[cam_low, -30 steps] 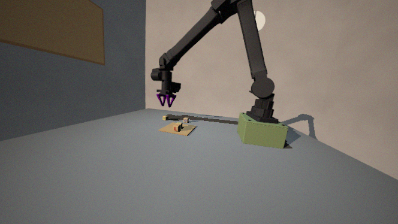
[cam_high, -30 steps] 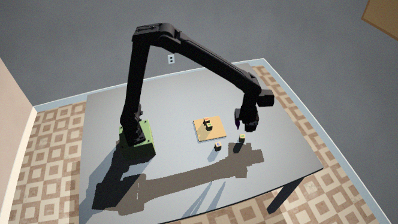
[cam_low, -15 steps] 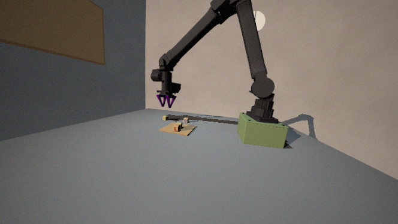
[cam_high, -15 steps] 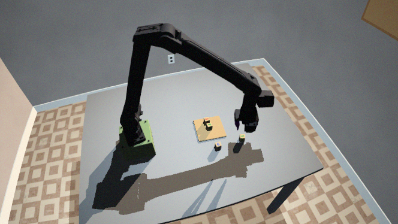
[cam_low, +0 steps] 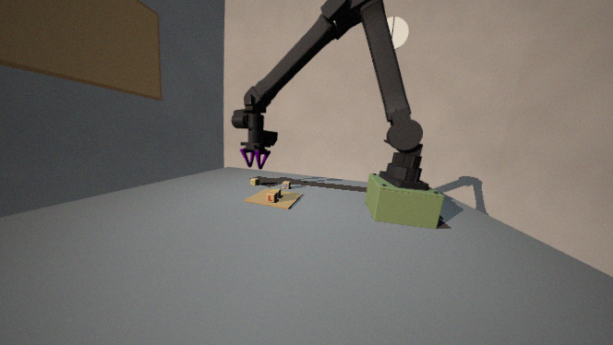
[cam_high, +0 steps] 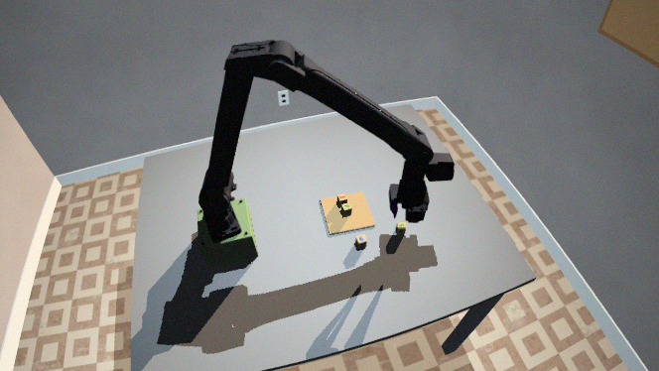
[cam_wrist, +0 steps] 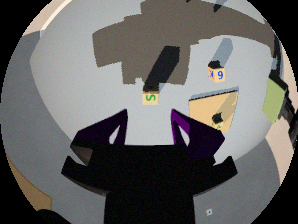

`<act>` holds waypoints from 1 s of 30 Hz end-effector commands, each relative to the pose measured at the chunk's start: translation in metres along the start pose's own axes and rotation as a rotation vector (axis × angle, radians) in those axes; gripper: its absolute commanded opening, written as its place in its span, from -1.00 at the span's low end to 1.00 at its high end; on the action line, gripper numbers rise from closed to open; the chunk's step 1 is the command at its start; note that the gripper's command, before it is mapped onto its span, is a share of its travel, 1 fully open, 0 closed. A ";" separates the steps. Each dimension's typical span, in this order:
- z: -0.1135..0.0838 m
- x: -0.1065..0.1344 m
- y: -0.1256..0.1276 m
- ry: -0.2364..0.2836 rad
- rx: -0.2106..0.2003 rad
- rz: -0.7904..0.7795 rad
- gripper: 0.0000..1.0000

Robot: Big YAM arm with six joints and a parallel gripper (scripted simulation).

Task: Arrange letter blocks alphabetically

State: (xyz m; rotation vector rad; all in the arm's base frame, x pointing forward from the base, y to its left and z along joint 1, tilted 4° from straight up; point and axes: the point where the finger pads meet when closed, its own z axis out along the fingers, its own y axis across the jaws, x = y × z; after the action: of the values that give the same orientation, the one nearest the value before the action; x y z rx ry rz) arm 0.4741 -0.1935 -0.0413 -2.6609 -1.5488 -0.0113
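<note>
Top view: the purple fingers are mostly hidden behind the black wrist housing. Marks on the small wooden block with a red top mark are too small to read. Exterior view: the black arm's elbow is cut off by the upper edge; the wooden block with a red L partly hides the block behind it.

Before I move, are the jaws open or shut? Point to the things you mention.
Open: in the wrist view the jaws stand apart with a gap between them, and the green-S block (cam_high: 401,226) (cam_low: 254,182) (cam_wrist: 150,98) sits beyond, not between them.
</note>
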 end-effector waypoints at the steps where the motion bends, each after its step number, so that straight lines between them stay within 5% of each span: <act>1: 0.009 0.004 0.001 -0.002 -0.008 0.004 0.17; 5: 0.012 0.004 0.001 -0.002 -0.008 0.003 0.17; 6: -0.008 0.005 0.007 0.003 -0.050 0.003 0.17; 12: 0.023 0.004 0.001 -0.002 -0.007 0.003 0.17; 15: 0.014 0.005 0.005 0.001 -0.033 0.003 0.17; 22: 0.032 0.004 0.000 -0.002 -0.007 0.004 0.17; 23: 0.011 0.006 0.008 0.003 -0.050 0.002 0.17; 30: 0.027 0.004 0.004 0.000 -0.027 0.003 0.17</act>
State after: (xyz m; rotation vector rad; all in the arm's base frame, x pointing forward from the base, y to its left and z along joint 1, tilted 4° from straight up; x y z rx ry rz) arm 0.4728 -0.1915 -0.0728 -2.6608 -1.5488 -0.0109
